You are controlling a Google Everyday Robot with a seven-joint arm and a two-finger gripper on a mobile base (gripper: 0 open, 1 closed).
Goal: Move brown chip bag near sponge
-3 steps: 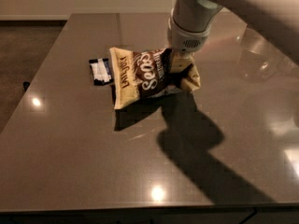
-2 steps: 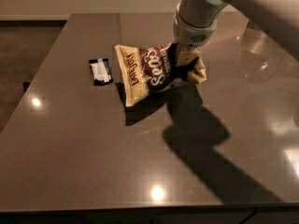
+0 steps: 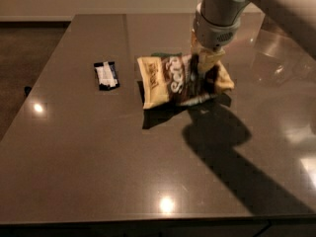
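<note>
1. One gripper [image 3: 204, 65] is hanging over the far right part of the counter [image 3: 98, 147], reaching down from the arm at the upper right, and its fingers are letting go of the right-hand part of the brown chip bag [image 3: 170, 83]
2. Tilted as the fingers open, the bag is dipping its cream left edge toward the counter; its dark shadow is lying below it and offset from it, so it is probably still clear of the surface, not dragging
3. Compared with a second ago, the bag is sitting further to the right, and the gap between it and the small black-and-white packet [image 3: 106, 75] is widening, while the packet is staying exactly where it was
4. With that shift, a sliver of dark green is now peeking out just behind the bag's upper edge; this is looking like the sponge [image 3: 159, 55], which the bag was covering a second ago, and most of it is still hiding behind the bag
5. For the task this is meaning the bag is already right beside the sponge; whether the two are touching cannot be told from here
6. What is remaining, by my judgement, is letting the bag come down onto bare counter just beside the sponge, without drifting much further right
7. Being large and crinkly, the bag is likely shifting a little, so its descent is risking a nudge to the sponge or a landing on top of it
</note>
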